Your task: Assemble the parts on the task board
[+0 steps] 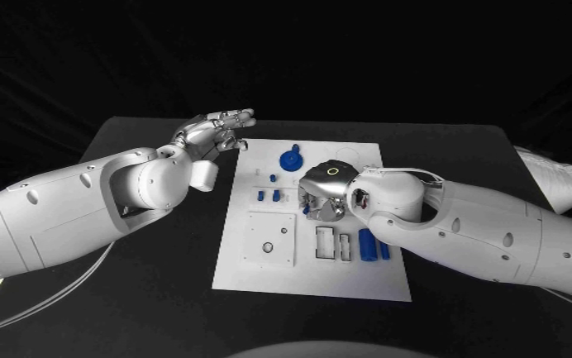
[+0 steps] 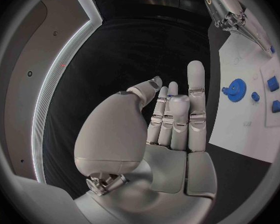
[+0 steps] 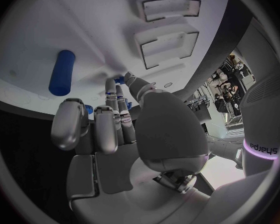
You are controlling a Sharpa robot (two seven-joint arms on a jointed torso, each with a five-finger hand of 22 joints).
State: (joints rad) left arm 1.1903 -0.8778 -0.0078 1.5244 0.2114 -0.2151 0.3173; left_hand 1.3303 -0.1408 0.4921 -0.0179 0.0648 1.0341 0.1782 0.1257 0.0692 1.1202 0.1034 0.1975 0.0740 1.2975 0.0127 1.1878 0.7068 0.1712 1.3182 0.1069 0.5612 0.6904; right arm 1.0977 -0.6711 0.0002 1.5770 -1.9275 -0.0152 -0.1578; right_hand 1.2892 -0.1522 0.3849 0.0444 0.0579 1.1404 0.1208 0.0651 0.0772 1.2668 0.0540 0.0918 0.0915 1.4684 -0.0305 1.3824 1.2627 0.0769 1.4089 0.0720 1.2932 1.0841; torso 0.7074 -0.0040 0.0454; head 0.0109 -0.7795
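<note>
- The left hand point(image 1: 215, 133) hovers over the black table point(image 1: 143, 292), just beside the board's point(image 1: 310, 275) far left corner. Its fingers point(image 2: 196, 89) are loosely apart and point to the right; they hold nothing.
- The blue gear point(image 1: 291, 159) lies on the board near those fingertips, toward the right hand, and apart from them.
- The right hand point(image 1: 324, 193) is low over the middle of the board, palm down, fingers point(image 3: 109, 129) curled toward the surface.
- In the right wrist view, a small blue part point(image 3: 119, 79) sits at the tips of the thumb and a finger. I cannot tell whether it is pinched or only touched.
- A blue cylinder point(image 3: 62, 72) stands upright on the board beyond the fingertips, well apart from them.
- Two white frames point(image 3: 168, 47) stand on the board past the thumb side.
- Small blue pegs point(image 1: 269, 195) stand on the board just beside the right hand's fingers, on the side toward the left hand.
</note>
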